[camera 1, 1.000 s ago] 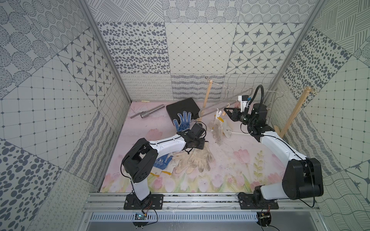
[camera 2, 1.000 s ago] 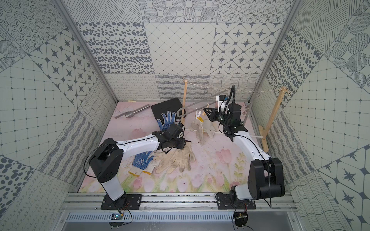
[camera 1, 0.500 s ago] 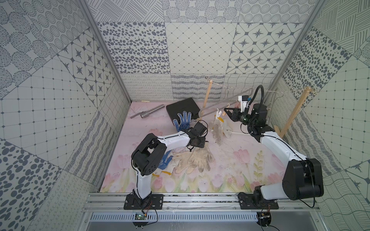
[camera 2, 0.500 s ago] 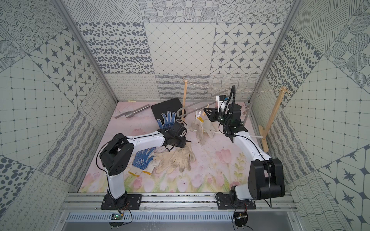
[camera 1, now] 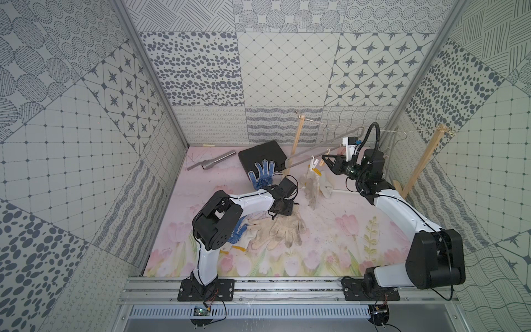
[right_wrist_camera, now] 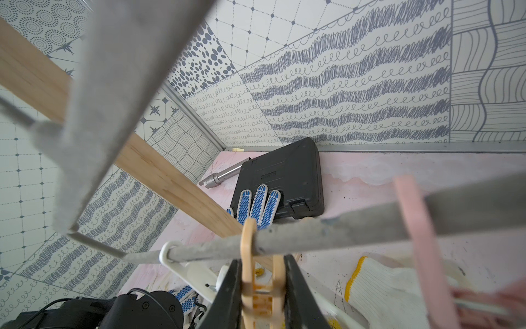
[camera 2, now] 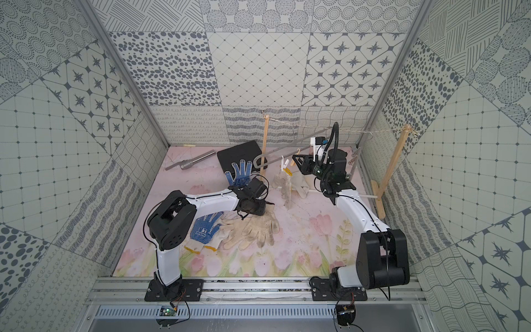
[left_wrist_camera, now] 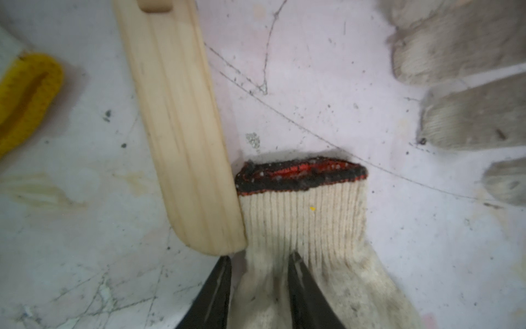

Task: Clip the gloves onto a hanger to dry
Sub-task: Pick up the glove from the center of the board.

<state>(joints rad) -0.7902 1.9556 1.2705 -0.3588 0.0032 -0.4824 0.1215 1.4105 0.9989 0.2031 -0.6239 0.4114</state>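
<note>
My left gripper [left_wrist_camera: 260,257] points down at the mat, shut on the ribbed cuff of a dirty cream glove [left_wrist_camera: 304,216] with a black and red edge; the fabric bunches between its fingers. More cream gloves [camera 1: 283,230] lie in a pile just in front of it, and a blue-dotted glove [camera 1: 238,230] lies beside them. Another blue-dotted glove [camera 1: 262,174] rests against the black case. The grey hanger [camera 1: 304,159] hangs tilted at the back, and two pale gloves [camera 1: 311,186] dangle from it. My right gripper [right_wrist_camera: 263,257] is shut on a pale orange peg [right_wrist_camera: 247,242] on the hanger's bar [right_wrist_camera: 341,230].
A black case [camera 1: 261,155] and a metal tube [camera 1: 212,162] lie at the back left. Two wooden posts [camera 1: 297,135] [camera 1: 425,161] joined by string stand behind the hanger. One post's flat wooden foot [left_wrist_camera: 182,128] touches the held cuff. A white peg [right_wrist_camera: 187,265] and a pink peg [right_wrist_camera: 418,236] hang on the bar.
The left arm's elbow has swung in towards the middle, and its jaws have narrowed onto the glove cuff. The right arm and its peg have stayed still.
</note>
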